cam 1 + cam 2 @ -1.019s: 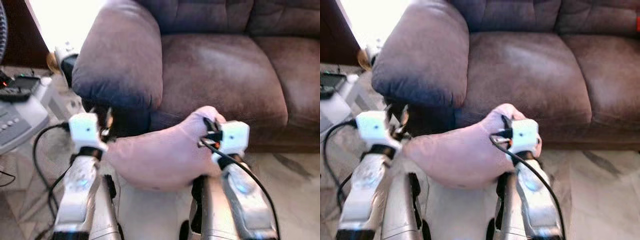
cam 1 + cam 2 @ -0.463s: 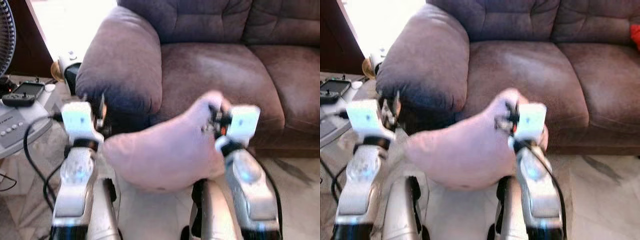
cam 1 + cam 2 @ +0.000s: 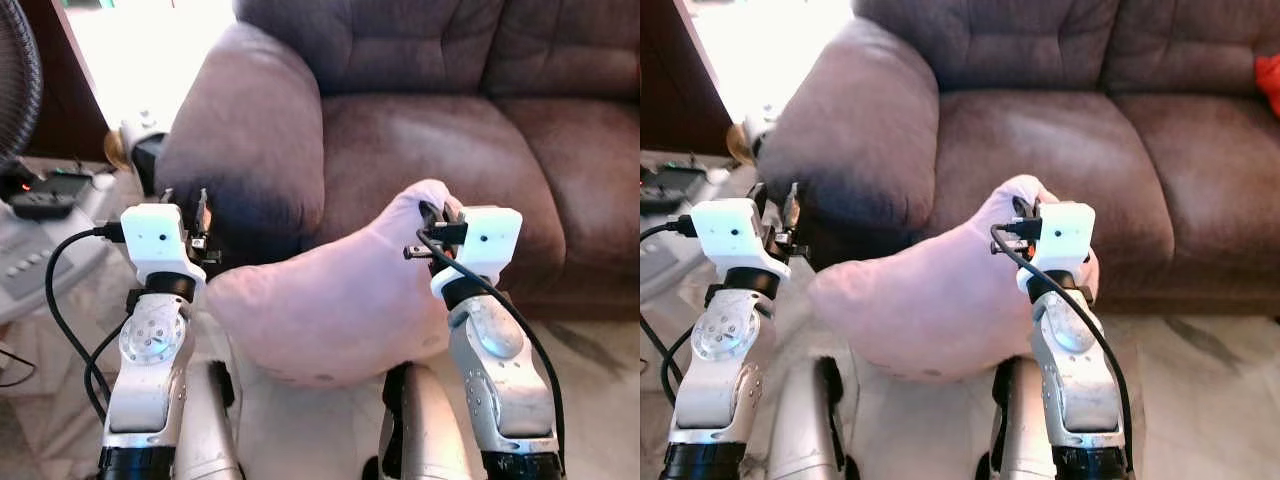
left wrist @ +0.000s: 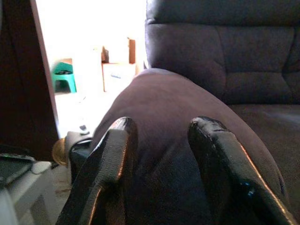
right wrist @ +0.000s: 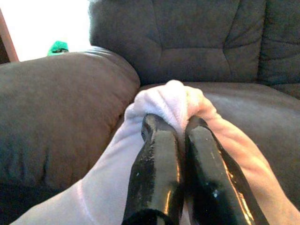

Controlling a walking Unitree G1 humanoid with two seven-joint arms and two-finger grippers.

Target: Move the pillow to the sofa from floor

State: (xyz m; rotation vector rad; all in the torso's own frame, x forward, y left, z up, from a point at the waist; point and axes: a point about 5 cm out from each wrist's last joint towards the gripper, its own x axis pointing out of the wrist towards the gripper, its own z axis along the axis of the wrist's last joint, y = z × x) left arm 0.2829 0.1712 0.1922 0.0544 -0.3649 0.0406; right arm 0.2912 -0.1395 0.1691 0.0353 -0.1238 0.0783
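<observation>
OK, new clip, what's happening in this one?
The robot stands in front of the sofa holding a pink pillow up off the floor. The right gripper is clamped on a bunched corner of the pillow, just before the seat's front edge. The left gripper is open, holds nothing and points at the armrest. The pillow hangs between the two arms and is not on the sofa yet.

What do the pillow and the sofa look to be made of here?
Pillow: soft pale pink fabric, probably fleece or plush; it bunches into folds where the right gripper pinches it.
Sofa: matte brown upholstery, likely microsuede or faux leather; shaded rub marks on the seat suggest a short nap.
</observation>
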